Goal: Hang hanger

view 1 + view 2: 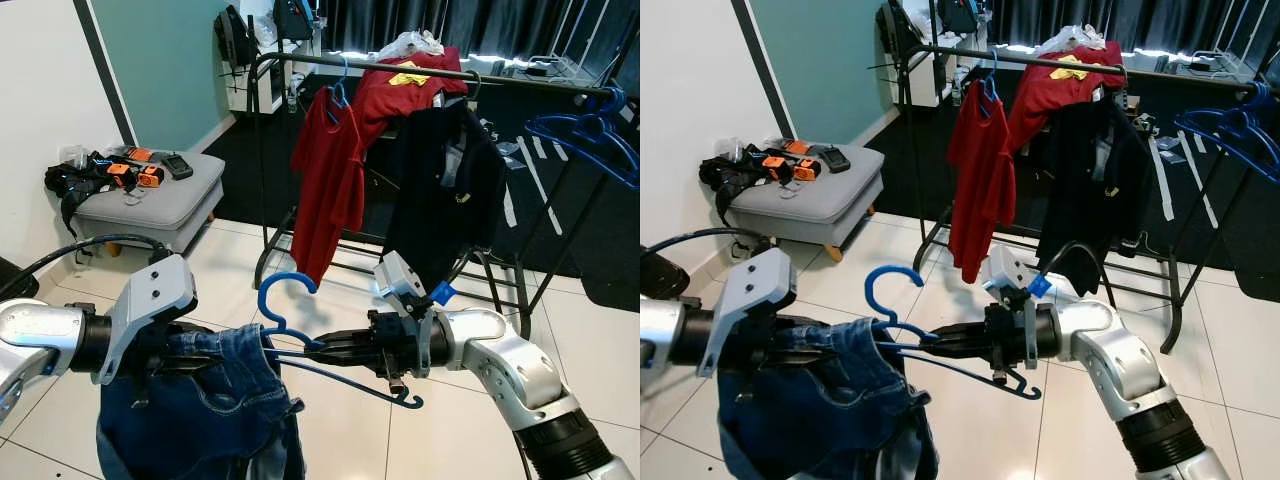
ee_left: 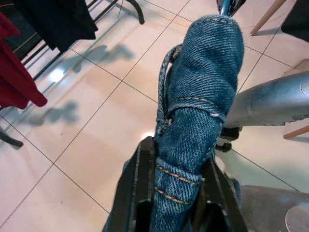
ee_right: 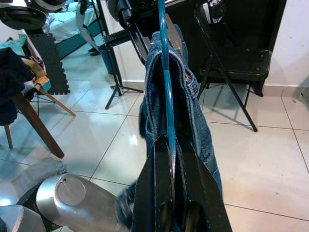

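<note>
I've got the hanger [image 1: 300, 345] held low in front, between both arms, well short of the rack. It's thin blue plastic, smooth and glossy, w/ a rounded hook curling up and over toward my right at the near-centre. Its long axis runs roughly left-right, one arm sloping down to the right and ending in a small upturned tip under the right wrist. Jeans [image 1: 205, 405] are draped over its left half: mid-blue denim, heavy weave, orange topstitching, bunched in thick folds and hanging below.

Right gripper [image 1: 335, 348] points left, fingers narrow and pinched on the hanger's arm; in the right wrist view the blue rod runs straight out from between the black fingers [image 3: 157, 193]. Left gripper [image 2: 176, 188] is clamped on a folded wad of the denim, fingers spread around the roll.

Beyond, the rack [image 1: 420, 68] is a dark metal tube frame spanning centre to right, far side. A red shirt [image 1: 328, 180] hangs from it on a blue hanger, w/ a black garment [image 1: 440, 185] just right of it and more red cloth piled behind the bar. Spare blue hangers [image 1: 590, 135] hang at the far right end. A grey padded stool [image 1: 160, 205] w/ black and orange gear on top sits far left by the white wall. Floor is glossy pale tile [image 1: 360, 440].
</note>
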Available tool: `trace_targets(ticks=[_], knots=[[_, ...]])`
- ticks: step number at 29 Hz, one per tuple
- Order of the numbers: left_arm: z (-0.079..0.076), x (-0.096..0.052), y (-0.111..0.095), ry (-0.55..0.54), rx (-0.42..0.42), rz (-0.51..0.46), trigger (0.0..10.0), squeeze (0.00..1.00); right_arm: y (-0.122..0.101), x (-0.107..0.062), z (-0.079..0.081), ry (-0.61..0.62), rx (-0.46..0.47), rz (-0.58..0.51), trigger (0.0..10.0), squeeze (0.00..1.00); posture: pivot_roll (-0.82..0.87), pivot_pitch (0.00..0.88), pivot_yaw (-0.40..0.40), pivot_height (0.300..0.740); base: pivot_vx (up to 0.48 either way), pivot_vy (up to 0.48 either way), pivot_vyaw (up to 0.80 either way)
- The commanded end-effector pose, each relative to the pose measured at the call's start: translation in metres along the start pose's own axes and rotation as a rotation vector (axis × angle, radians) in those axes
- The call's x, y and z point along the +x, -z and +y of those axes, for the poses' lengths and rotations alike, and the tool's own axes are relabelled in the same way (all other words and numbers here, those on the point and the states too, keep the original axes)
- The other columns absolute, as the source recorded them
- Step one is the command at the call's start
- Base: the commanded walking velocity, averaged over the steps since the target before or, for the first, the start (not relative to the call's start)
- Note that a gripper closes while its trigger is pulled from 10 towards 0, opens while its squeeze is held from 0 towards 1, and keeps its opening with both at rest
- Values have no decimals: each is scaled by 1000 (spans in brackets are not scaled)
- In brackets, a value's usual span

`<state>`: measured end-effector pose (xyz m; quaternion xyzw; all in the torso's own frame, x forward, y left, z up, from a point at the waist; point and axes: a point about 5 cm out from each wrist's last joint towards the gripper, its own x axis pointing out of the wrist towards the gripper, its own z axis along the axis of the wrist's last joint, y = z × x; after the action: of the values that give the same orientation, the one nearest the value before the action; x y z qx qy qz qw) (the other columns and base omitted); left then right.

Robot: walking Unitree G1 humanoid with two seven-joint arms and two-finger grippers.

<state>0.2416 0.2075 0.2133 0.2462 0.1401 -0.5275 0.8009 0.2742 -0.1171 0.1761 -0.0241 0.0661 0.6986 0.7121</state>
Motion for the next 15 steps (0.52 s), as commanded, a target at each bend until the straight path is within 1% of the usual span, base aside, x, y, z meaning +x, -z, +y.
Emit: trace_targets(ticks=[1,11,12,13,15], knots=[[-2,4,4,11,-29,3,0,0,-22,0,0,-16,-85,-69,10000,0,-1,0,20,740,0,0,0],[-1,5,4,-1,-33,-14,0,0,-21,1,-1,-4,-86,-65,10000,0,-1,0,21,740,0,0,0],[1,4,2,-14,-30,-29,0,0,-22,1,-4,18,-47,-94,10000,890,1,0,19,740,0,0,0],[3,2,1,-29,-28,-45,0,0,-23,0,-6,30,-22,-116,10000,1000,0,0,19,740,0,0,0],[6,0,-1,-44,-23,-55,0,0,-24,-2,-9,51,-10,-135,10000,1000,-1,0,21,740,0,0,0]])
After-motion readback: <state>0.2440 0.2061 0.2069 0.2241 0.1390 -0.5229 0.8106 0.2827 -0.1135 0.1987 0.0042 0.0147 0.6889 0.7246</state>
